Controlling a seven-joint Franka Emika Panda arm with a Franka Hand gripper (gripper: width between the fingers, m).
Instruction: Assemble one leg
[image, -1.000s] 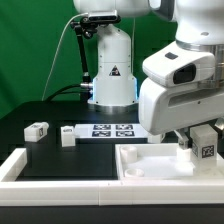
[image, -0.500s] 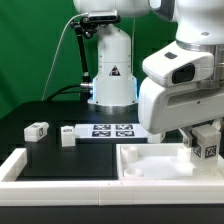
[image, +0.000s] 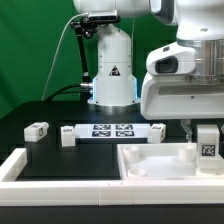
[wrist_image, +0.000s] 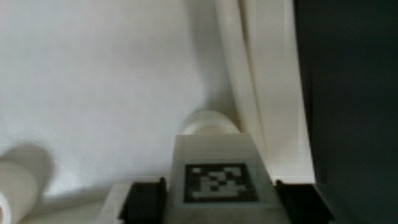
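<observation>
A thin, flat white marker board (image: 112, 129) with black-and-white tags lies on the black tabletop (image: 55, 112). At its nine o'clock are two loose pieces: a near white plastic block (image: 68, 136) just beside it and a far white plastic block (image: 37, 130) further out. At its five o'clock sits a large white square tray-like piece (image: 150, 168) with a raised rim.
</observation>
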